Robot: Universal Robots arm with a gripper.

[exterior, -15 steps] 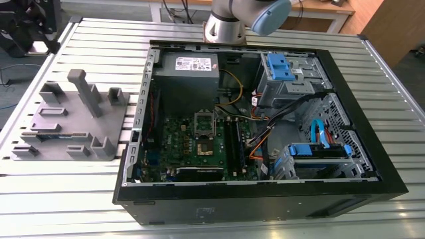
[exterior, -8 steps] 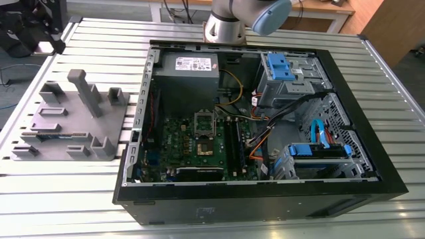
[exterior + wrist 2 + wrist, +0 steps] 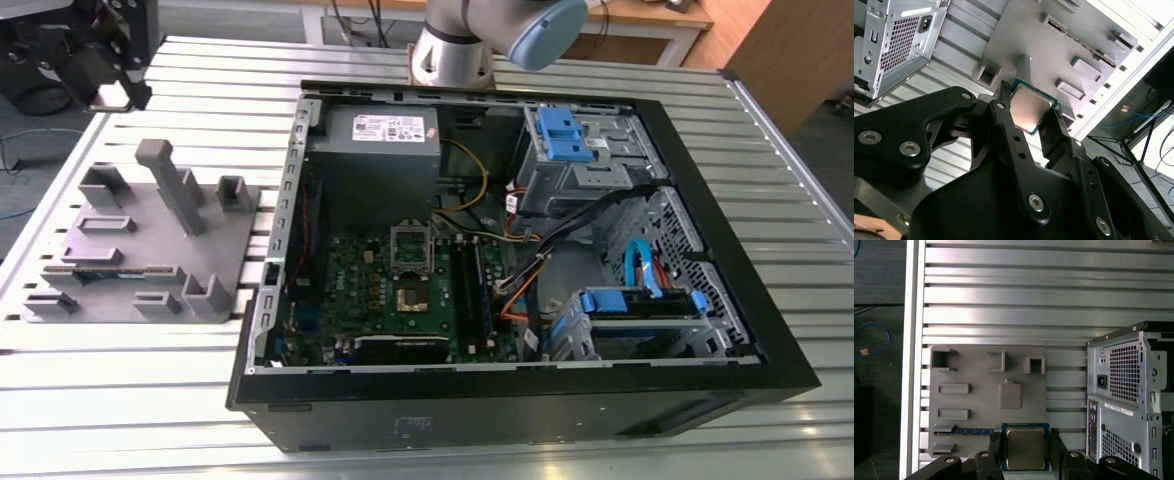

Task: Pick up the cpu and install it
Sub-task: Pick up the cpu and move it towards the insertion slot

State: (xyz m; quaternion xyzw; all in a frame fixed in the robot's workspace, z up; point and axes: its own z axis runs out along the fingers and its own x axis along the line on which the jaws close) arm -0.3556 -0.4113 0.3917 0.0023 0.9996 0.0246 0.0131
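Note:
The cpu (image 3: 1025,447) is a small square chip with a pale metal top and a green rim. My gripper (image 3: 1025,452) is shut on it, one black finger against each side. In the second wrist view the cpu (image 3: 1029,107) sits the same way between the gripper (image 3: 1030,120) fingers. Behind it lies the grey plastic holder (image 3: 979,390), well below the chip. In the exterior view the holder (image 3: 134,240) rests on the slatted table at the exterior view's left. The open computer case (image 3: 521,260) beside it holds the green board (image 3: 387,300) with its dark socket (image 3: 411,250).
A long memory stick (image 3: 971,431) lies in a slot of the holder. The case's perforated rear panel (image 3: 1126,390) stands close beside the holder. Cables, blue drive bays (image 3: 574,140) and a power supply (image 3: 380,135) crowd the case around the board. The arm (image 3: 454,50) reaches in from the far side.

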